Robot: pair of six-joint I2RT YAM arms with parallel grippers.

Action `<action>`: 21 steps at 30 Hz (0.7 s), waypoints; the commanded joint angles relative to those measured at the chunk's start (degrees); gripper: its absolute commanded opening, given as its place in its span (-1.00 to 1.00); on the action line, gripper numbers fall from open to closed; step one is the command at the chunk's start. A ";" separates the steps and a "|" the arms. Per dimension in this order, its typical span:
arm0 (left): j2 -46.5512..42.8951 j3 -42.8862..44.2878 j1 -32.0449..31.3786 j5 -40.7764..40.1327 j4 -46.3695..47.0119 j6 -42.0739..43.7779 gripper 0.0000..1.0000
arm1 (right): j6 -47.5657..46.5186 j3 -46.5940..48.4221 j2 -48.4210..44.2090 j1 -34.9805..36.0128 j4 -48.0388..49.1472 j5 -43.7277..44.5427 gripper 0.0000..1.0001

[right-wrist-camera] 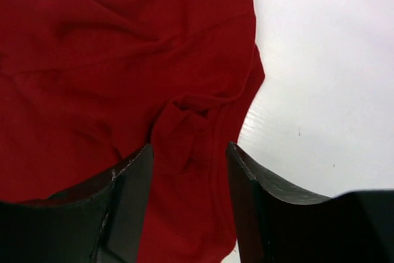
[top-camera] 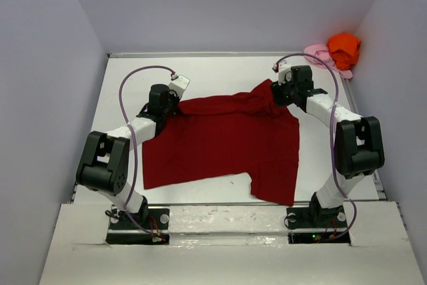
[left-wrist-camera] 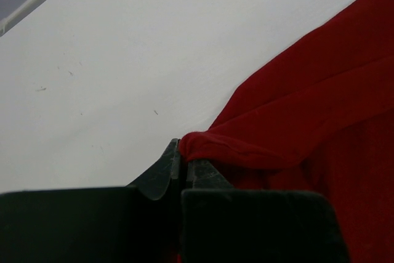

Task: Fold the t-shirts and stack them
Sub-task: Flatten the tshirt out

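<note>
Left hand (top-camera: 173,100) is pinching the far-left corner of the dark red t-shirt (top-camera: 220,145). Its two fingers (left-wrist-camera: 161,173) are pressing together on a rolled fold of cloth right at their tips. Right hand (top-camera: 279,93) is sitting low over the far-right part of the same shirt with its fingers (right-wrist-camera: 132,183) standing spread. A small bunched ridge of red cloth is lying in the gap between them, and I cannot tell whether either pad is touching it.

White counter (top-camera: 220,75) is carrying everything, and bare surface is showing beyond the shirt's far edge and along its left side. Across the middle of it, between the two arms, the dark red t-shirt is lying mostly flat. Its far edge is wrinkling toward each hand, and a longer flap is reaching toward the near edge on the right. Well apart from it, in the far right corner, the orange t-shirt (top-camera: 343,48) is sitting crumpled in a heap by the wall. Touching it, the pink t-shirt (top-camera: 317,51) is peeking out at its left and lower side, mostly hidden.
</note>
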 commanded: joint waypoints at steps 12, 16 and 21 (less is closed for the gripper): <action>-1.25 1.91 -0.29 0.13 1.28 0.12 -1.00 | 0.71 0.50 9.44 -3.58 3.03 -4.12 0.10; -1.25 1.91 -0.38 -0.13 1.28 0.12 -1.00 | 0.45 0.94 9.80 -3.58 3.21 -4.82 0.07; -0.72 2.08 -0.30 -0.04 1.28 0.12 -1.00 | 0.19 1.21 9.01 -3.58 3.21 -5.43 0.06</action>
